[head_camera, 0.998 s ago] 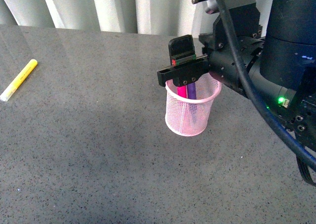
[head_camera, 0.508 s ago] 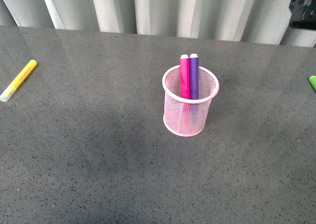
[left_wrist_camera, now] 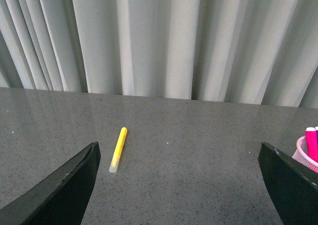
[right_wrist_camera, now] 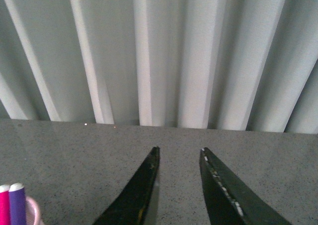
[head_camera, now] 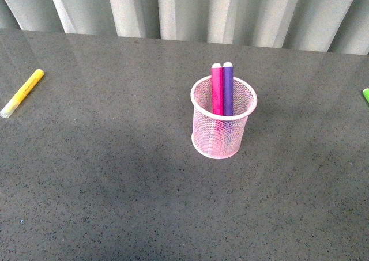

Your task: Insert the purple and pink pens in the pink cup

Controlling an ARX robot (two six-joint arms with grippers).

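Observation:
The pink cup (head_camera: 223, 128) stands mid-table in the front view. The pink pen (head_camera: 217, 89) and the purple pen (head_camera: 228, 88) stand upright in it side by side, their pale caps above the rim. Neither arm shows in the front view. My left gripper (left_wrist_camera: 178, 145) is open and empty over bare table, with the cup's rim (left_wrist_camera: 304, 156) and the pink pen (left_wrist_camera: 311, 141) at the picture's edge. My right gripper (right_wrist_camera: 179, 149) is open and empty, away from the cup. The pink pen (right_wrist_camera: 4, 206), purple pen (right_wrist_camera: 18, 203) and cup rim (right_wrist_camera: 34, 208) show in a corner.
A yellow marker (head_camera: 22, 93) lies at the far left of the grey table (head_camera: 115, 174), also visible as the yellow marker (left_wrist_camera: 118, 149) in the left wrist view. A green marker's tip (head_camera: 365, 95) pokes in at the right edge. Pleated grey curtains (head_camera: 190, 10) run behind the table.
Two seconds ago my right gripper hung over the cup with both pens below it. It has pulled away out of the front view, leaving both pens standing in the cup.

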